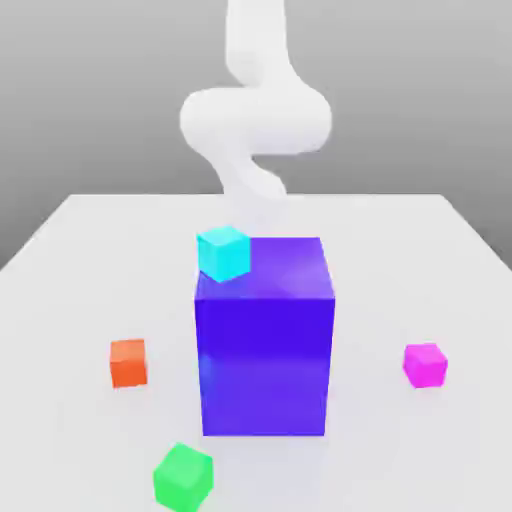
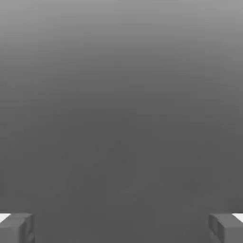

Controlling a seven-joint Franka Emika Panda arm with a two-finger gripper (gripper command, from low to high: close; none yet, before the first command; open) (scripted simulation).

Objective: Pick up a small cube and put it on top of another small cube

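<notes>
- Exterior view: the magenta cube [image 1: 425, 364] is seen near the table's [image 1: 80, 260] right edge, the green cube [image 1: 183, 476] near its front edge.
- Hand view: the gripper's [image 2: 121, 228] jaws are held wide apart, with nothing between them.

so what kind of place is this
Probably a simulated tabletop test scene: a plain white table against blank grey, flat-coloured cubes such as the pink cube and green cube, and a smooth white arm.

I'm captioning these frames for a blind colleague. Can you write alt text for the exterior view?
A big blue-purple block stands mid-table with a cyan cube on its top corner and a white robot arm behind. Apart on the white table sit an orange-red cube, a magenta cube and a green cube.
</notes>
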